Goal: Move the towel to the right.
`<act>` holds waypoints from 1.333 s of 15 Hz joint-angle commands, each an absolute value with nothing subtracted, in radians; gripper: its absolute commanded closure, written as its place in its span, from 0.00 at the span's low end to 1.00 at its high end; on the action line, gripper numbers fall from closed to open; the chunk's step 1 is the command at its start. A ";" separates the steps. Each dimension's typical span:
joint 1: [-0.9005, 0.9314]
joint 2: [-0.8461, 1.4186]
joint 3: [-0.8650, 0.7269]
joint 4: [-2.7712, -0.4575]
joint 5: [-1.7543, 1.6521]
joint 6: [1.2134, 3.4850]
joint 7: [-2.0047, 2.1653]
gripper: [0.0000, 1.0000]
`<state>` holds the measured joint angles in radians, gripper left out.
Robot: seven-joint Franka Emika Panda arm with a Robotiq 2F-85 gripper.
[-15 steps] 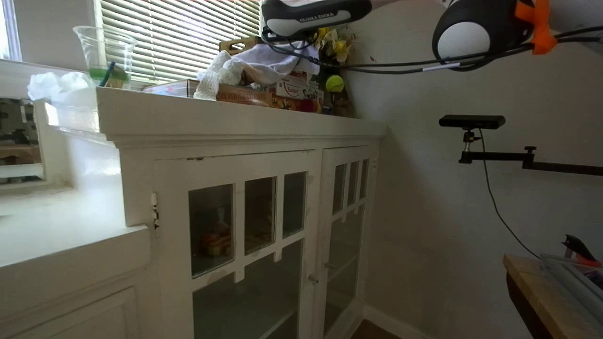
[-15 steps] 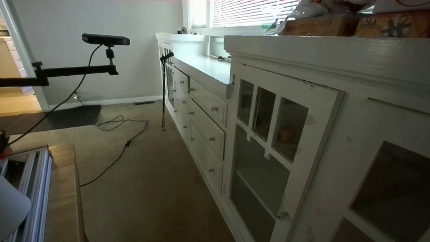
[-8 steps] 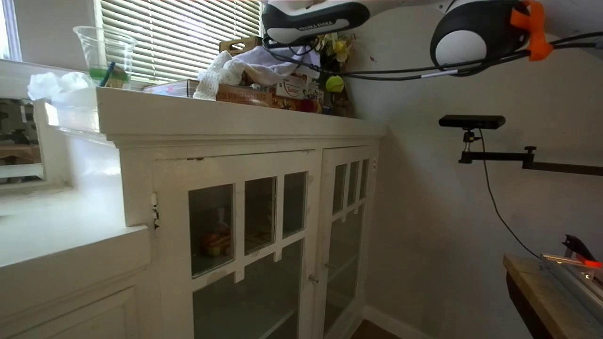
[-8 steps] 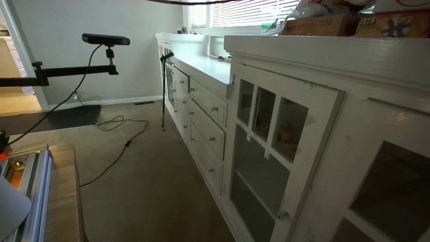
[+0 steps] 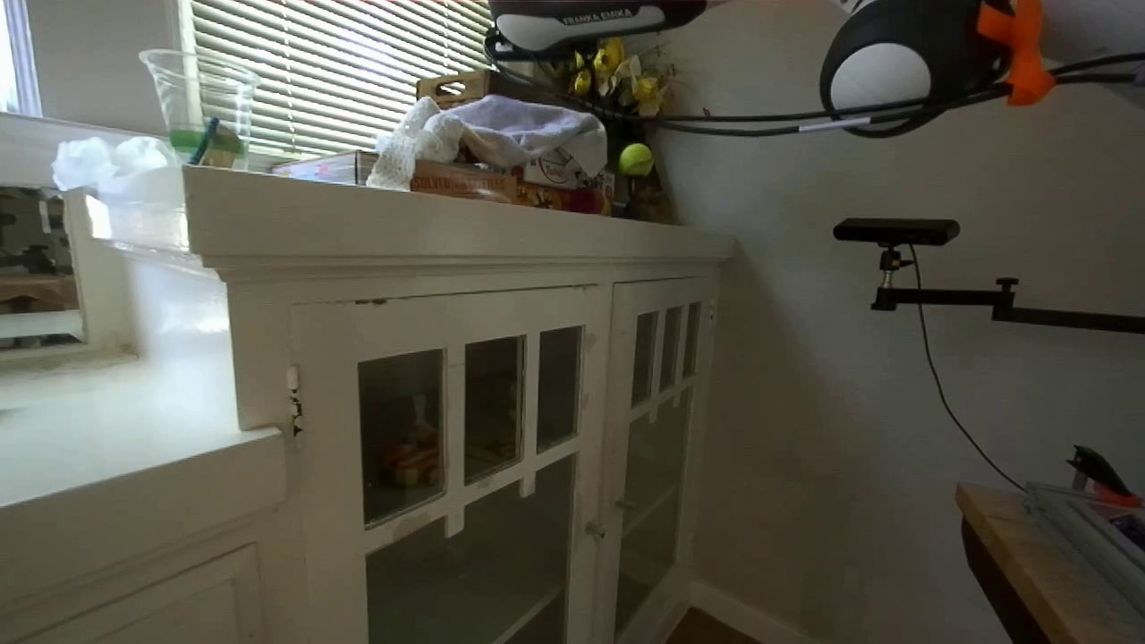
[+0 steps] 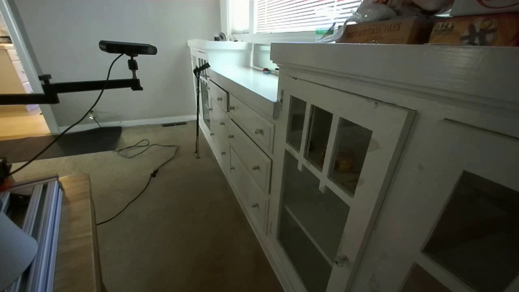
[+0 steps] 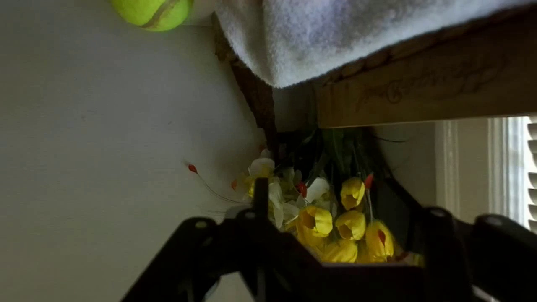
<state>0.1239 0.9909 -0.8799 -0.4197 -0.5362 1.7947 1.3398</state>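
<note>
In an exterior view a pale lilac-white towel (image 5: 528,130) lies crumpled over stacked boxes on top of the white cabinet. Its right corner drapes down across the box fronts. The wrist view shows the towel (image 7: 335,37) along the top edge, apart from the dark fingers. My gripper (image 7: 326,182) is open, its fingers spread at the lower left and lower right of that view. Only background flowers show between them. In the exterior views the fingers themselves cannot be seen; just the arm's links cross the top of the frame above the towel.
Yellow and white flowers (image 7: 316,220) stand in the corner by the wall. Nearby are a tennis ball (image 5: 636,159) and a wooden crate (image 7: 419,92). A clear plastic cup (image 5: 201,107) is at the cabinet's left end, and boxes (image 6: 385,30) sit near its edge.
The arm's end has shifted up and slightly left, off the towel. The towel's right part has dropped and now hangs lower over the boxes. The gripper has opened.
</note>
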 commanded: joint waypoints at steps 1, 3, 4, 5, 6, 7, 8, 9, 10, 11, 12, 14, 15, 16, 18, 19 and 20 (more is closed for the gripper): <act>0.156 0.925 -0.822 -0.416 -0.534 1.808 1.301 0.02; 0.166 0.894 -0.786 -0.411 -0.529 1.805 1.255 0.00; 0.170 0.878 -0.766 -0.410 -0.528 1.807 1.221 0.00; 0.169 0.861 -0.738 -0.408 -0.519 1.802 1.181 0.00; 0.169 0.845 -0.709 -0.408 -0.514 1.794 1.137 0.00; 0.166 0.829 -0.680 -0.408 -0.511 1.789 1.086 0.00; 0.164 0.814 -0.649 -0.408 -0.508 1.782 1.039 0.00; 0.160 0.799 -0.618 -0.408 -0.503 1.772 0.993 0.00; 0.156 0.783 -0.584 -0.408 -0.498 1.758 0.940 0.00; 0.154 0.769 -0.554 -0.408 -0.499 1.744 0.890 0.00; 0.151 0.755 -0.523 -0.408 -0.500 1.724 0.843 0.00; 0.145 0.730 -0.465 -0.408 -0.503 1.677 0.752 0.00; 0.144 0.722 -0.442 -0.408 -0.505 1.643 0.709 0.00; 0.141 0.711 -0.422 -0.408 -0.501 1.612 0.668 0.00; 0.137 0.695 -0.389 -0.408 -0.496 1.539 0.591 0.00; 0.133 0.689 -0.372 -0.408 -0.488 1.498 0.564 0.00; 0.129 0.682 -0.354 -0.408 -0.477 1.465 0.538 0.00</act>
<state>0.1438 0.7126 -0.4060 -0.4080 -0.5258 1.5555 0.6299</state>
